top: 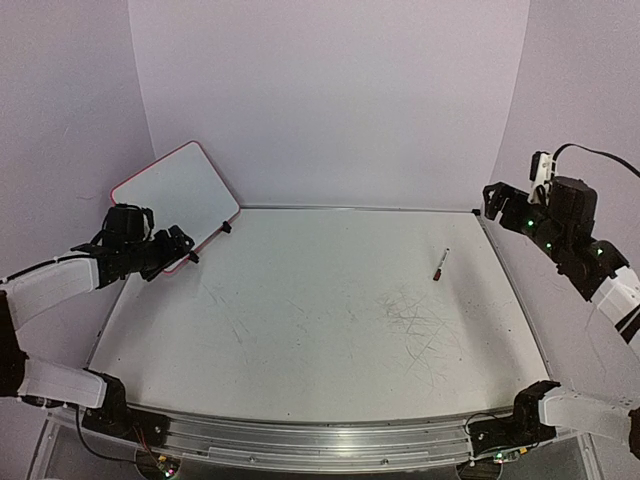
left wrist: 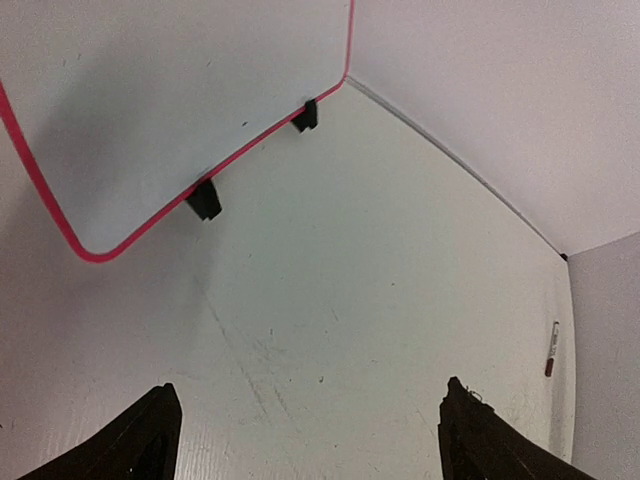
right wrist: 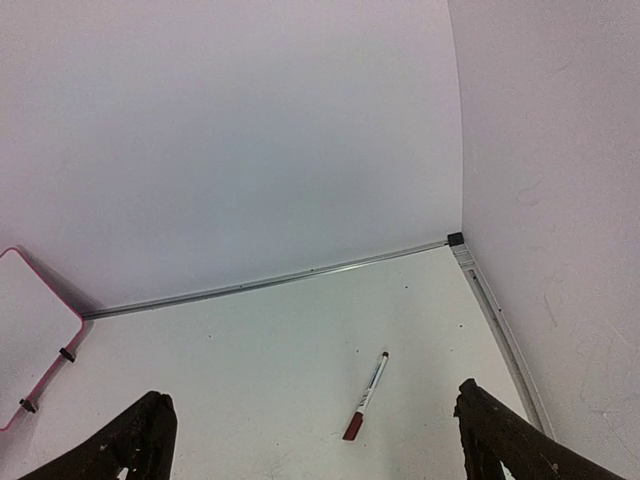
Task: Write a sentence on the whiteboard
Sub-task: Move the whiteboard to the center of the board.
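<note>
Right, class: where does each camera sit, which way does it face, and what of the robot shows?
Top external: above and behind the arm bases, looking down across the table; both arms show, left gripper and right gripper open.
Left wrist: on the left arm, facing the whiteboard and far right corner; own fingertips at the bottom.
Right wrist: on the right arm, facing the back wall over the marker; own fingertips at the bottom.
Shared: all three show the whiteboard and marker.

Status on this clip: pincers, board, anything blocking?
Left pincer open, empty; right pincer same. Whiteboard blank, propped far left. Marker loose on table. Nothing blocking.
</note>
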Robot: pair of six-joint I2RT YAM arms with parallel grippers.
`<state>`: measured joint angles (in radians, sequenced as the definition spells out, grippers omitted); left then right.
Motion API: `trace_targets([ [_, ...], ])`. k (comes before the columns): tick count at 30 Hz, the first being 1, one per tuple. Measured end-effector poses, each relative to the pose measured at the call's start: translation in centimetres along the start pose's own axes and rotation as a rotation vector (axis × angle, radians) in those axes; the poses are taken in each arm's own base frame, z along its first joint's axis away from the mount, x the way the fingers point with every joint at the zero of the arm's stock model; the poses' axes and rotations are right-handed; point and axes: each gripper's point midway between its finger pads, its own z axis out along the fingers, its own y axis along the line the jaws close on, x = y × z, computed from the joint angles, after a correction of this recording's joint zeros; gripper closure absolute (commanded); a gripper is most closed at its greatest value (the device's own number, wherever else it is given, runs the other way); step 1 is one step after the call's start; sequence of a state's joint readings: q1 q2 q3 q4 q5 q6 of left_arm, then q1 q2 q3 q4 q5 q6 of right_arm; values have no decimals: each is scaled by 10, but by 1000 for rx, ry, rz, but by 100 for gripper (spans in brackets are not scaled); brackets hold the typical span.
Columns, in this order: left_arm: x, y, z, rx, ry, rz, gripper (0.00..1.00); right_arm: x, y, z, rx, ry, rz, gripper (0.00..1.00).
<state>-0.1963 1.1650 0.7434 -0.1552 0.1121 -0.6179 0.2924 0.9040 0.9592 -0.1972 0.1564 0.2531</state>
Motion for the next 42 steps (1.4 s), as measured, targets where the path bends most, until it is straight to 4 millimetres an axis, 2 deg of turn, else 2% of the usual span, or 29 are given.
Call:
trace_targets([
  [5, 48, 5, 32, -137, 94, -59, 7, 8, 10, 9, -48, 33, 15, 2],
  [8, 64, 10, 47, -256, 105, -106, 13, 10, 13, 9, -68, 37, 33, 2],
  [14, 51, 36, 74, -471, -14, -206, 20, 16, 15, 6, -88, 45, 63, 2],
  [19, 34, 40, 107, -559, -84, -198, 24, 21, 15, 5, -98, 50, 80, 2],
  [26, 35, 60, 139, -671, -126, -163, 31, 21, 15, 3, -103, 46, 87, 2],
  [32, 28, 71, 169, -722, -154, -146, 39, 22, 17, 3, -115, 48, 88, 2],
  [36, 25, 85, 180, -765, -167, -131, 45, 24, 16, 4, -114, 51, 87, 2],
  [42, 17, 94, 179, -811, -195, -108, 54, 25, 16, 4, -113, 55, 88, 2],
])
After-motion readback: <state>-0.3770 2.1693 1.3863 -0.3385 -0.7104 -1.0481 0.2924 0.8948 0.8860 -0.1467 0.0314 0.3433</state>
